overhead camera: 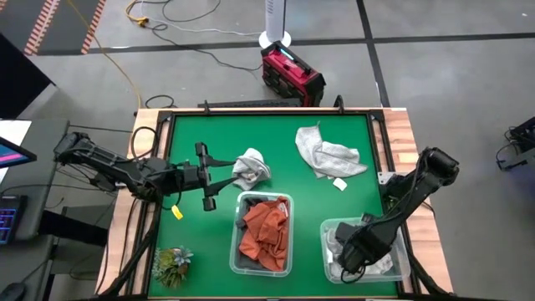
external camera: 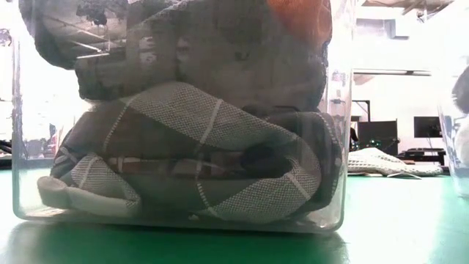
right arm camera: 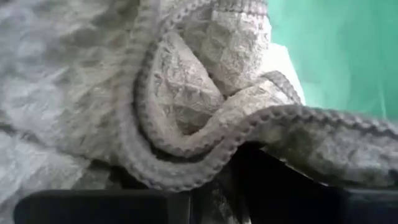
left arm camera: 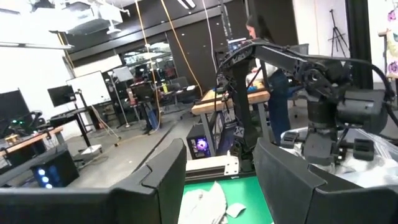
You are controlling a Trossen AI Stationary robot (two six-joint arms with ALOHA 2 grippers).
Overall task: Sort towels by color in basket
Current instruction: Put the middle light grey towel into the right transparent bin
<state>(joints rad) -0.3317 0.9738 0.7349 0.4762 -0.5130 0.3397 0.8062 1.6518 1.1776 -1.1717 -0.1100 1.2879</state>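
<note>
So right now my right gripper (overhead camera: 355, 251) is down inside the clear bin (overhead camera: 399, 227) at the table's near right corner, buried in the light grey towels (overhead camera: 380, 264) there. The right wrist view is wall-to-wall waffle-weave cloth, and I honestly can't tell whether the fingers are clamped on a fold or letting go. If this is a drop-off, I'd want the jaws fully spread before lifting, then come straight up so nothing snags and drags back out over the rim.

My left gripper (overhead camera: 205, 175) hovers mid-table, jaws apart and empty, just beside a crumpled grey towel (overhead camera: 250, 168) near the middle. Another light grey towel (overhead camera: 326, 154) with a white tag lies toward the far right of the green table (overhead camera: 217, 134), well apart from everything.

The middle bin (overhead camera: 288, 201) at the near edge holds the rust-orange towels (overhead camera: 264, 234), with dark checked ones underneath in the low view.

Room-wise: bin walls hem in the right arm, so vertical exit only. The far left corner of the mat is open. A small plant tuft (overhead camera: 171, 263) sits at the near left corner, out of the way.
</note>
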